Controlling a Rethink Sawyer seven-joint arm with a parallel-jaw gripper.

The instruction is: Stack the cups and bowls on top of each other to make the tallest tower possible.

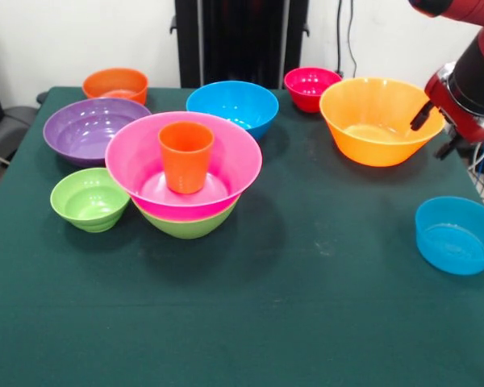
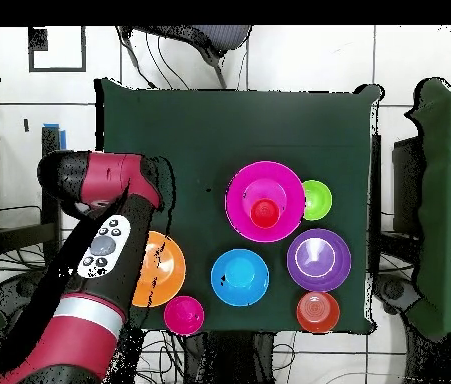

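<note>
The tower (image 1: 185,173) stands left of centre on the green table (image 1: 306,322): a green bowl (image 1: 189,224) lowest, a big pink bowl (image 1: 137,165) nested in it, and the orange cup (image 1: 185,155) upright in the middle of the pink one. A small green bowl (image 1: 89,199) sits just beside it, with a purple bowl (image 1: 89,129) and a small orange bowl (image 1: 115,84) further back. A blue bowl (image 1: 234,105) and a small red bowl (image 1: 310,86) stand behind, and another blue bowl (image 1: 456,234) sits apart at the right edge. The gripper (image 1: 436,133) hangs beside the rim of the large orange bowl (image 1: 375,121); I cannot tell how its fingers stand.
</note>
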